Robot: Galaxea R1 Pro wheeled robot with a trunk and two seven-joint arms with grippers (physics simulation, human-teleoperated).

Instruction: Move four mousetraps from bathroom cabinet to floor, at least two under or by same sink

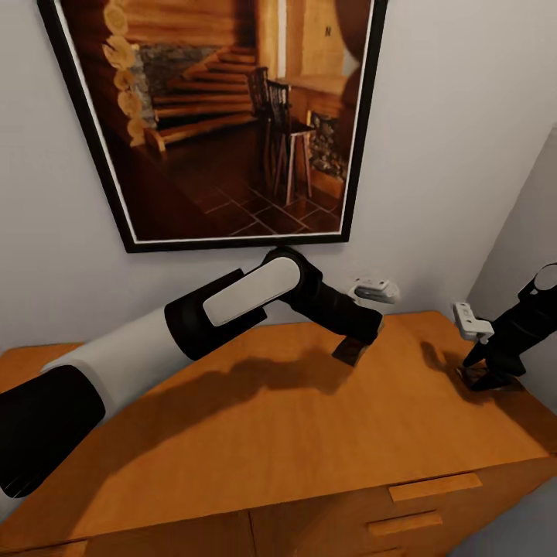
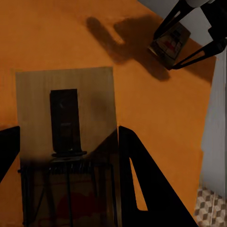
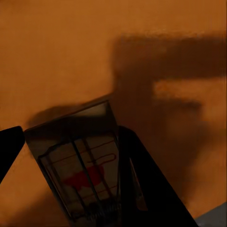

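Mousetrap point(image 2: 66, 142) between fingers point(image 2: 146, 189) — seemingly gripped.

It looked like a room in a home: an orange-brown wooden cabinet point(image 1: 309, 433) with bar-pull drawers stood against a plain pale wall point(image 1: 464, 155), beneath a black-framed picture point(image 1: 224, 116) of a log-cabin interior, and a corner of cube-patterned floor tile point(image 2: 210, 208) showed past the cabinet's edge

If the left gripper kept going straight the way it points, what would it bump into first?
Probably the cabinet top. The left gripper points down at the orange wood and holds a mousetrap between its fingers, so the trap would likely touch the wood first. How far above the top it is remains unclear.
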